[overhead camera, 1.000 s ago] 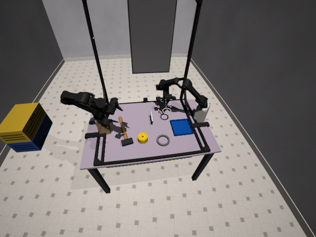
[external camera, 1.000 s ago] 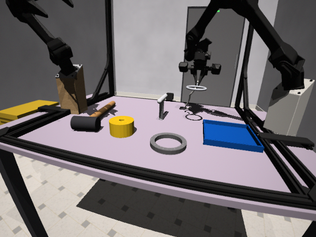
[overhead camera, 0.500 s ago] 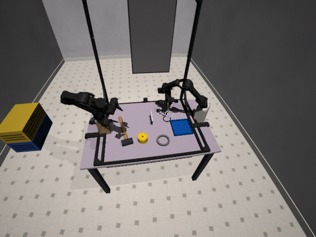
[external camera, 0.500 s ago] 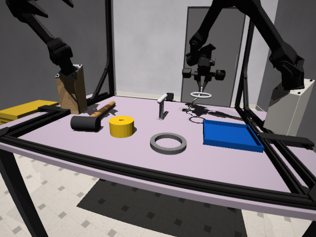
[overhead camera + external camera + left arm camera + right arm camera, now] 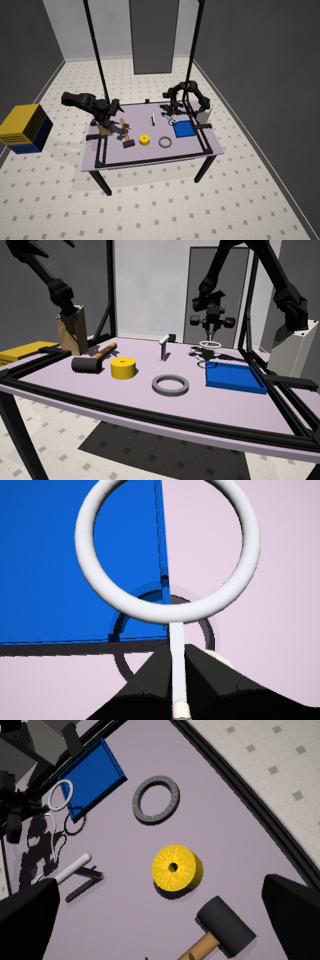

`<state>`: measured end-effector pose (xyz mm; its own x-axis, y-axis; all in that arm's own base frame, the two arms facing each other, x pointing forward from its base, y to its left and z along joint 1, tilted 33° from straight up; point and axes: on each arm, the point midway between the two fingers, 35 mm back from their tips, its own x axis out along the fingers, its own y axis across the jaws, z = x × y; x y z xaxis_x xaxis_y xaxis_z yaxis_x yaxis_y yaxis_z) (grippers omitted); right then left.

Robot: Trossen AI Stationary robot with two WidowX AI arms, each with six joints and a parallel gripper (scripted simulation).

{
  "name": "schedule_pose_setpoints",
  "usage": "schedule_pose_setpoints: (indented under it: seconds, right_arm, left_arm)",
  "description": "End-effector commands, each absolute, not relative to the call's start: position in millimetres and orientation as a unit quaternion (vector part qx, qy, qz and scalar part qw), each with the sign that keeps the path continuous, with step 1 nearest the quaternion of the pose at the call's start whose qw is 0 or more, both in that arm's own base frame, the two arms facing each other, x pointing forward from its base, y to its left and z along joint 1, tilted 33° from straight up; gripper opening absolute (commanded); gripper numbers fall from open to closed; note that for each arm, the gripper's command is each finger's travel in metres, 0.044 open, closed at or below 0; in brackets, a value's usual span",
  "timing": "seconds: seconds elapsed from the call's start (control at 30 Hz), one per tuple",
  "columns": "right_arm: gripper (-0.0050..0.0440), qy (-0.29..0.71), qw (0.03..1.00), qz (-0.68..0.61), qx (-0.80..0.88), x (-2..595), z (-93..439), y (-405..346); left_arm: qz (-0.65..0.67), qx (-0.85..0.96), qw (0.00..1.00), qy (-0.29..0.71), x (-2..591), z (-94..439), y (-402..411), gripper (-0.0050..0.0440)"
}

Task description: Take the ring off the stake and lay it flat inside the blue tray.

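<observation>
The tray (image 5: 184,128) (image 5: 233,376) (image 5: 75,555) (image 5: 93,779) is blue, the ring (image 5: 174,115) (image 5: 210,347) (image 5: 172,614) (image 5: 71,795) plain white.

open table between grey ring (image 5: 165,147) (image 5: 170,392) (image 5: 172,810) and blue tray (image 5: 184,128) (image 5: 235,375) (image 5: 50,560) (image 5: 92,780), stake (image 5: 153,118) (image 5: 163,349) (image 5: 75,868) standing apart

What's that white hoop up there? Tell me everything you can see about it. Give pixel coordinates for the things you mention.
The white ring (image 5: 170,118) (image 5: 210,347) (image 5: 167,614) (image 5: 72,789) is a smooth, round-sectioned hoop, plastic-looking, with a flat pale tab (image 5: 177,635). The left gripper (image 5: 173,113) (image 5: 210,336) (image 5: 175,655) (image 5: 44,808) pinches that tab. The ring hangs roughly level above the table near a corner of the blue tray (image 5: 184,128) (image 5: 235,375) (image 5: 50,555) (image 5: 92,777), touching neither. Its dark shadow crosses that corner. I can't see any damage.
</observation>
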<state>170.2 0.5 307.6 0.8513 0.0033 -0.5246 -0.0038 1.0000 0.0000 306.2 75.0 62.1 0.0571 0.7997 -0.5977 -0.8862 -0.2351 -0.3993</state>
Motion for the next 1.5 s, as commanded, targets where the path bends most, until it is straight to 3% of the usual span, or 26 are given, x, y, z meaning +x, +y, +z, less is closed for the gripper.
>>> schedule_pose_setpoints:
  seconds: [0.0,1.03,1.47]
  right_arm:
    - [0.04,0.273,0.962,0.0,0.0,170,307,0]
    - [0.04,0.273,0.962,0.0,0.0,170,307,0]
    - [0.04,0.273,0.962,0.0,0.0,170,307,0]
  left_arm:
    - [0.68,-0.389,0.619,0.055,294,56,84,0.0]
    - [0.68,-0.385,0.622,0.05,212,13,123,0.0]
    - [0.68,-0.385,0.621,0.05,214,3,128,0.0]
